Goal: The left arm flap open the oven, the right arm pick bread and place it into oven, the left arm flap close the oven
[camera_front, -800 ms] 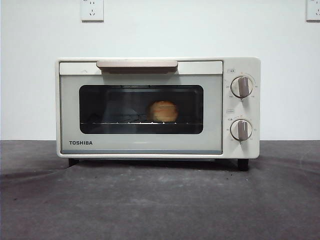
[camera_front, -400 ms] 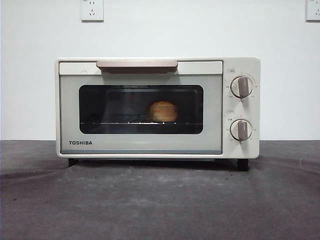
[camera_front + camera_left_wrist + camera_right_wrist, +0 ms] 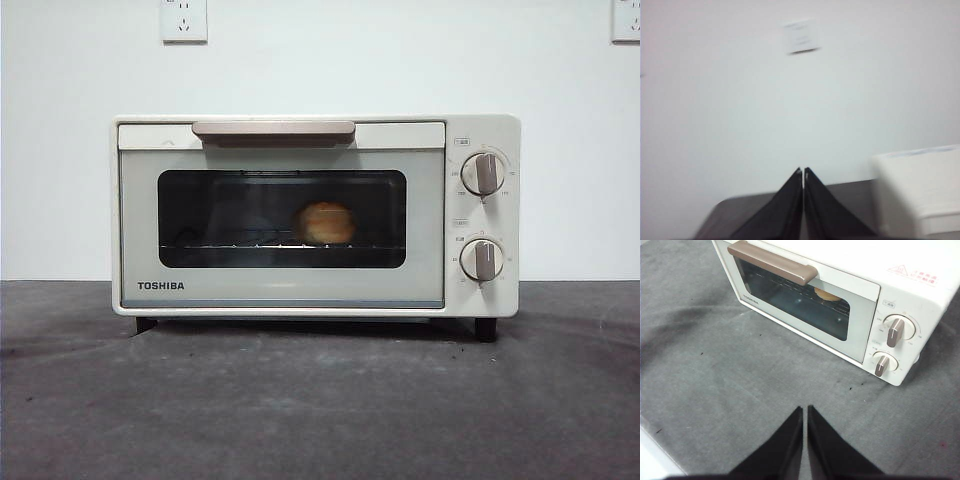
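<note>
Though dark glass half-hides the golden-brown bread loaf (image 3: 326, 222), the cream-white oven (image 3: 480, 215) stays closed, unchanged; both claws, left (image 3: 803, 172) and right (image 3: 805, 410), pinched together, empty.

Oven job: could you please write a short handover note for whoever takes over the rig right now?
Left gripper: shut, empty, raised clear and facing the wall, with the oven off to one side of it.
Right gripper: shut, empty, above the grey table in front of the oven.
Bread: inside the oven on the wire rack, seen through the window.
Door: closed, handle up at the top.
Done: bread is in and the door is shut.
Left: nothing visible; the job looks complete.
</note>
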{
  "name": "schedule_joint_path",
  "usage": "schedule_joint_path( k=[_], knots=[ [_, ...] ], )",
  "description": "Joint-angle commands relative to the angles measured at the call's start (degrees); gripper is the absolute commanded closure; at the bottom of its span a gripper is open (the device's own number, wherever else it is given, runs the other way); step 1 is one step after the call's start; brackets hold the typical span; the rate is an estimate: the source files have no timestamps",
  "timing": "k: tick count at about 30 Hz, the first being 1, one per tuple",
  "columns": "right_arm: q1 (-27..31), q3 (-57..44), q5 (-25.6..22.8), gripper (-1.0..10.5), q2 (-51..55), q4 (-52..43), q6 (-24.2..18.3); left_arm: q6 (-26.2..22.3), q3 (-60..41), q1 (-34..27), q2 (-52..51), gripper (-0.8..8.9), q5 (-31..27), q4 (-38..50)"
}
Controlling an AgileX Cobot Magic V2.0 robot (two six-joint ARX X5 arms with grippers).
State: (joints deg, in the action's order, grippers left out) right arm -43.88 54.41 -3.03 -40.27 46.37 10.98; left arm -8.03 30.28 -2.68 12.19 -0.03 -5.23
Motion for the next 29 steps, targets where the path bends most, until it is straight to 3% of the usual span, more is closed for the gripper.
schedule_joint_path(
  k=[1,12,29],
  knots=[
    [-0.5,1.2,0.0,9.4,-0.44,-0.68,0.59,-0.31,-4.68,-1.16,-2.73,8.02,-4.26,0.59],
    [-0.5,1.2,0.0,9.4,-0.42,-0.7,0.59,0.9,-22.51,-2.73,-10.99,8.02,-6.6,0.26],
    [-0.5,1.2,0.0,9.4,-0.42,-0.7,0.59,3.28,-28.44,-2.71,-12.0,8.02,-6.51,-7.19]
  ],
)
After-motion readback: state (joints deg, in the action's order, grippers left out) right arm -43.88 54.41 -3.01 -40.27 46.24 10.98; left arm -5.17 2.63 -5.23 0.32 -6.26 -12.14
